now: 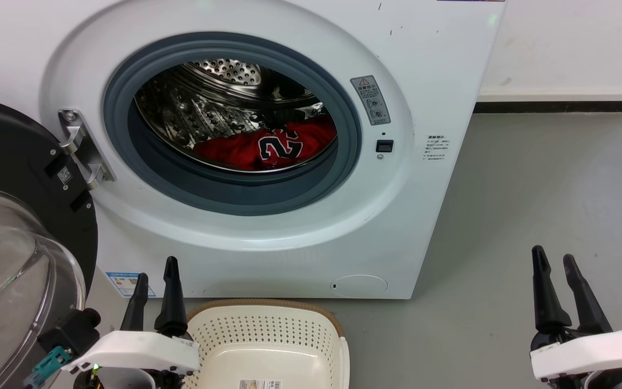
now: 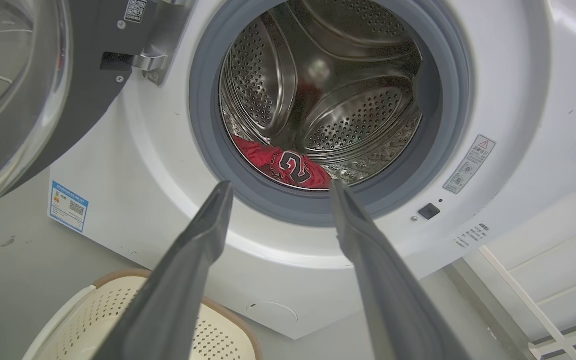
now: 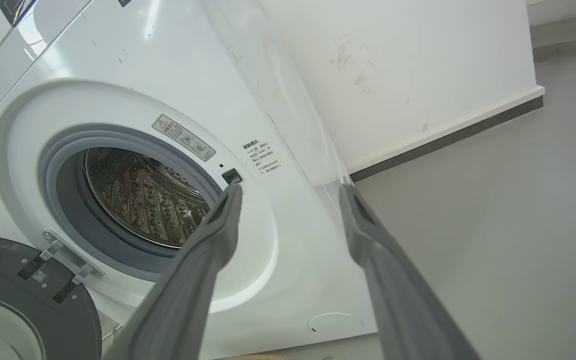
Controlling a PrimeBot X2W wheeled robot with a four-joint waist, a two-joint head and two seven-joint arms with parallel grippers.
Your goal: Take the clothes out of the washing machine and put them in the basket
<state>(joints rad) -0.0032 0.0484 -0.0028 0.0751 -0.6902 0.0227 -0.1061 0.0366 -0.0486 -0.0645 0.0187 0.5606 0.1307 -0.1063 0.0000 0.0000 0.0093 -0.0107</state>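
The white washing machine (image 1: 268, 32) stands with its glass door (image 1: 14, 259) swung open to the left. Red clothes (image 1: 235, 148) lie at the bottom of its steel drum, a jersey with a dark number on top (image 2: 288, 165). The cream basket (image 1: 268, 346) sits on the floor right in front of the machine, nothing but a label inside it. My left gripper (image 1: 155, 270) is open, held level well above the basket, and in its wrist view its fingers (image 2: 278, 187) point at the porthole. My right gripper (image 1: 553, 258) is open over the floor to the machine's right, its fingertips (image 3: 288, 187) empty.
The open door (image 2: 18, 90) juts out close to my left arm. Grey floor (image 1: 548, 178) spreads to the right of the machine up to a white wall with a dark skirting (image 1: 559, 105). The machine (image 3: 118, 60) fills the left of the right wrist view.
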